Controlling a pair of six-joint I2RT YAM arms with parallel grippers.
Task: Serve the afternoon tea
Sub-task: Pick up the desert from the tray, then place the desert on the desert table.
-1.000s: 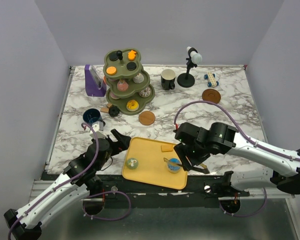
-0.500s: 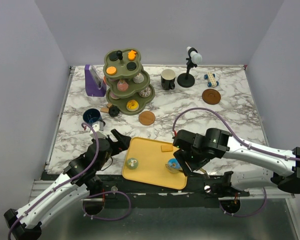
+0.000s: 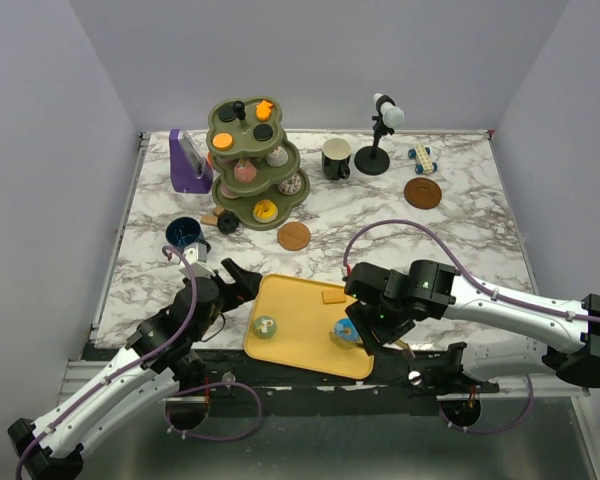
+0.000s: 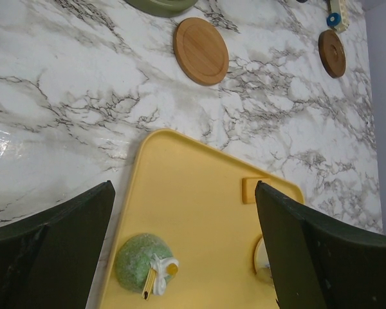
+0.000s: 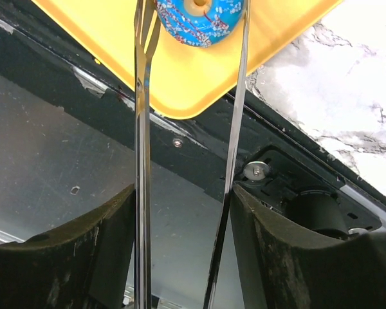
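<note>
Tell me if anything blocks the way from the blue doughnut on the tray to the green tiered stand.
Nothing tall does. Between the blue doughnut, flanked by the right hand's metal tongs, and the stand lie only a flat biscuit and a coaster, probably easy to lift over.

The left arm (image 3: 92,400) and right arm (image 3: 510,300) are showing white shells with black joints. Purple cables (image 3: 390,222) are looping along both.

Right wrist view: the blue doughnut (image 5: 199,20) and the tongs (image 5: 140,161) run off at 12 o'clock. Left wrist view: the olive-green stand (image 4: 161,5) is clipped at 12 o'clock, and a finger (image 4: 321,257) half hides a round treat (image 4: 262,257) at 5 o'clock.
</note>
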